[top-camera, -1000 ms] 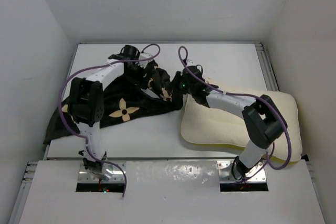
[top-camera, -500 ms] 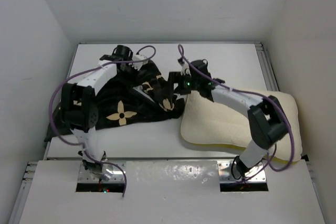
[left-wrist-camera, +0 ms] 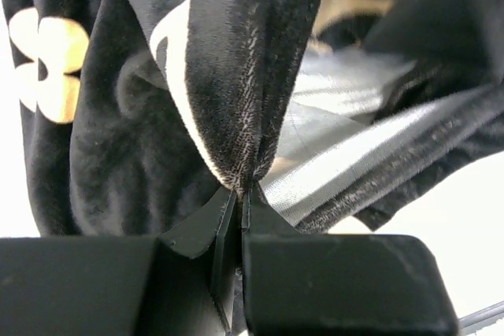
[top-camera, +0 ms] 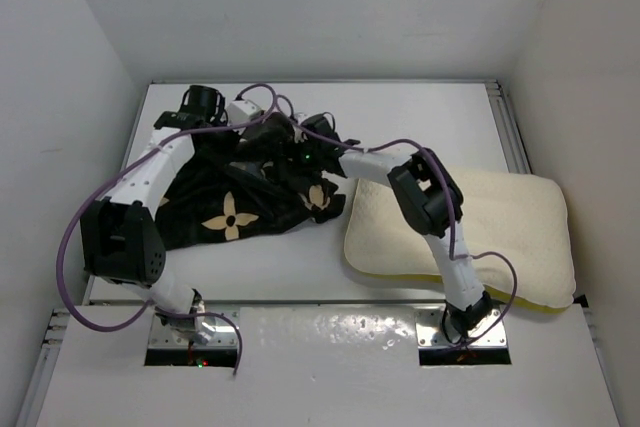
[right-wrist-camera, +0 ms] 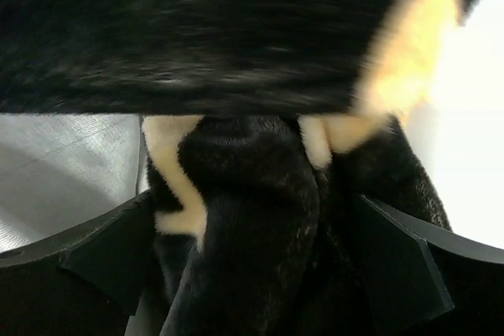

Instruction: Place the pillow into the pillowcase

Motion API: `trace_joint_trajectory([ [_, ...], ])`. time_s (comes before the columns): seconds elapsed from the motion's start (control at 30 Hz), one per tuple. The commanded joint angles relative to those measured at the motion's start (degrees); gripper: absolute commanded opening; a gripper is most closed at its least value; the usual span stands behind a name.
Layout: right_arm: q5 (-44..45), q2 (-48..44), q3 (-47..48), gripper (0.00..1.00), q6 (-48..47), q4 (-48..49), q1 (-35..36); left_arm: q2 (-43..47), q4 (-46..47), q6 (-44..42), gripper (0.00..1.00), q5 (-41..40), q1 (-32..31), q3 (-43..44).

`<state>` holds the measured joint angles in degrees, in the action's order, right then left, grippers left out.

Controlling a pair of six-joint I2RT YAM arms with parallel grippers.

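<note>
Top external view: my left arm bows out along the left side of the bench [top-camera: 420, 112] and hooks back in. My left pincer [left-wrist-camera: 240, 194] is clamped on a fold of the black, tan-flowered pillowcase [top-camera: 225, 212]. My right arm stretches leftward, and my right pincer [right-wrist-camera: 252, 249] is spread wide around its plush. The pillow [top-camera: 500, 232] lies at right, just beside the pillowcase.

No writing, label, brand or number can be read in any view; the pillowcase [top-camera: 205, 202] carries only tan flower and diamond motifs, and the pillow [top-camera: 510, 232] shows plain cream fabric.
</note>
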<state>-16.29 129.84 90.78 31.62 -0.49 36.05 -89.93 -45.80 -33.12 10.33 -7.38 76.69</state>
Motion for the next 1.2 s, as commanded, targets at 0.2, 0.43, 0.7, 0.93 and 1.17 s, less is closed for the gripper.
trace_joint_trajectory([
  [0.2, 24.6, -4.4, 2.5, 0.96, -5.6, 8.3, 3.1, 1.4, -4.7, -3.6, 0.00, 3.1, 0.4, 4.1],
  [0.43, 31.9, 0.7, 6.4, 0.97, -14.5, 9.6, 7.4, 4.1, -10.4, -9.1, 0.00, 5.9, 0.3, 4.0],
  [0.7, 26.1, 5.5, 11.2, 0.96, -13.7, 18.5, 8.2, 4.1, -10.7, -8.4, 0.00, 8.0, 0.5, 4.7],
  [0.93, 22.8, 10.7, 11.9, 0.48, -5.5, 22.5, 7.8, 3.9, -7.6, -0.9, 0.00, 11.0, 4.3, 5.9],
  [1.17, 32.2, 6.8, 18.4, 0.00, 0.0, 23.9, 1.9, -2.0, 7.2, 2.7, 0.00, -2.8, 10.1, 5.3],
])
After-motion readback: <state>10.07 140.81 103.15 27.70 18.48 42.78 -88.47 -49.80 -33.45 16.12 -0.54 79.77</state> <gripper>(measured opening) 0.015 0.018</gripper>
